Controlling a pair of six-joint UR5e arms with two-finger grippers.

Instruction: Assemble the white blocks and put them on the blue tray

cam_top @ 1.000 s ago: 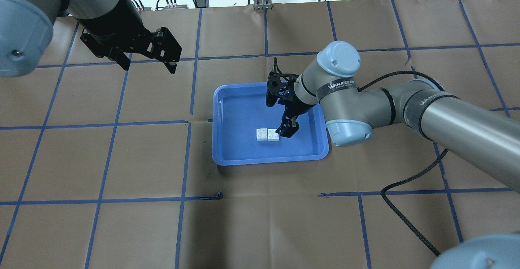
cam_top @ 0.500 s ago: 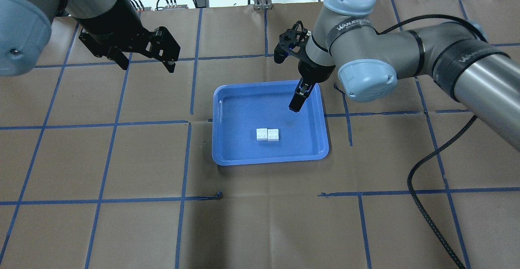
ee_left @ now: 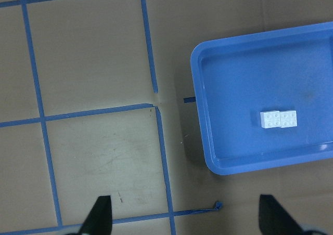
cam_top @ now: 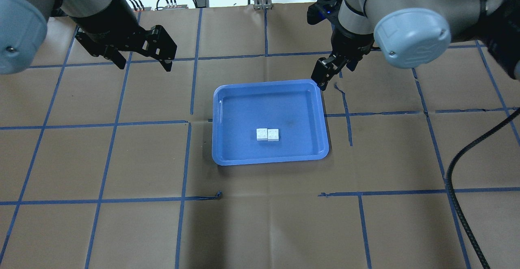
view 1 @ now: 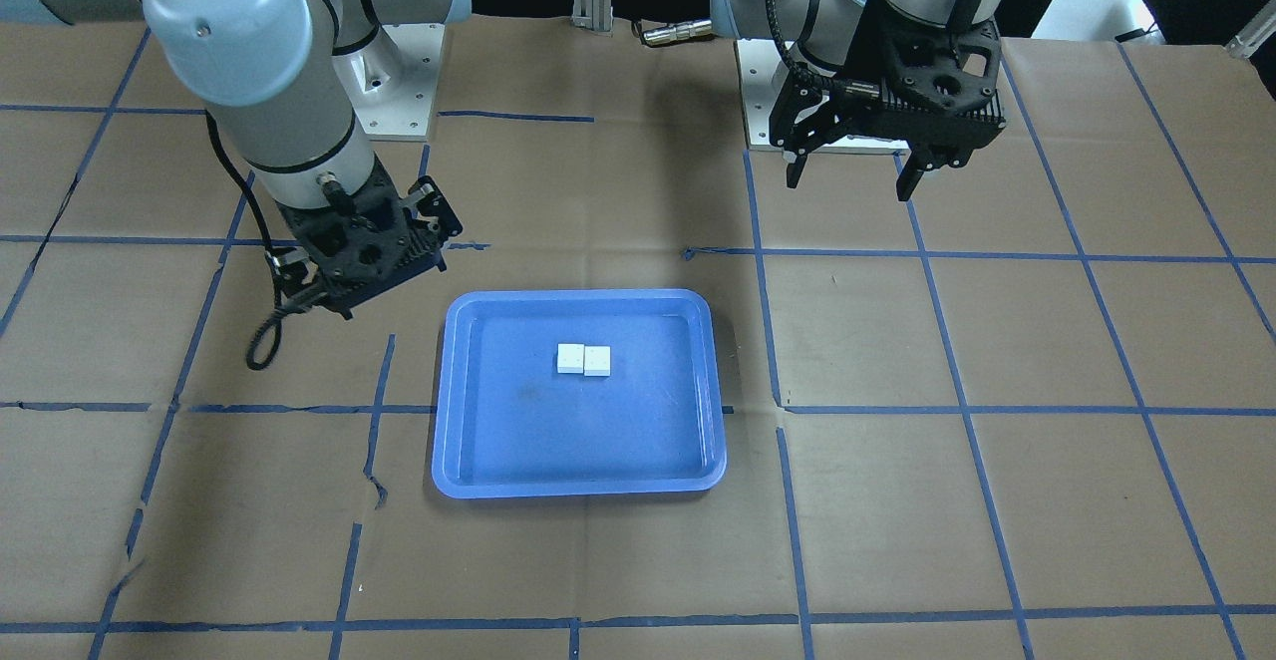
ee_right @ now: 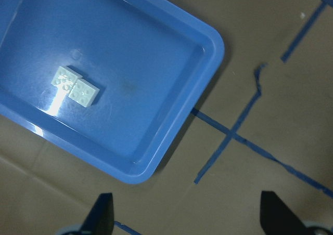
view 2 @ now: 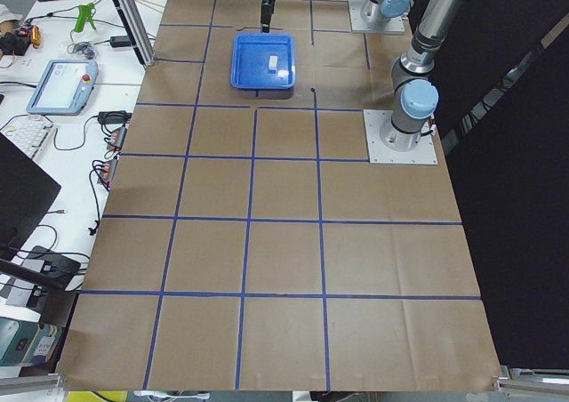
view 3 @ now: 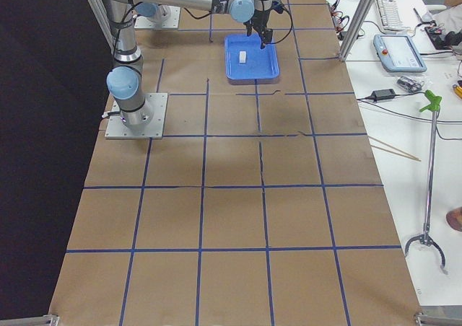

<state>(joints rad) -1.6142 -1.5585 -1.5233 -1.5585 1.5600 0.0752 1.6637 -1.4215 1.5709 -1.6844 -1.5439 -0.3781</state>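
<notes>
Jaws apart, right gripper (cam_top: 322,77) now hovers over the blue tray (cam_top: 227,161) rim, away from the 2 white blocks (cam_top: 267,134); left gripper (cam_top: 144,62) stays open.

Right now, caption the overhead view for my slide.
Two white blocks side by side in the blue tray; left gripper and right gripper open, empty.

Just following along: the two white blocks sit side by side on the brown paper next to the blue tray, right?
No: the white blocks sit side by side inside the blue tray, not on the paper next to it, as the overhead view shows.
</notes>
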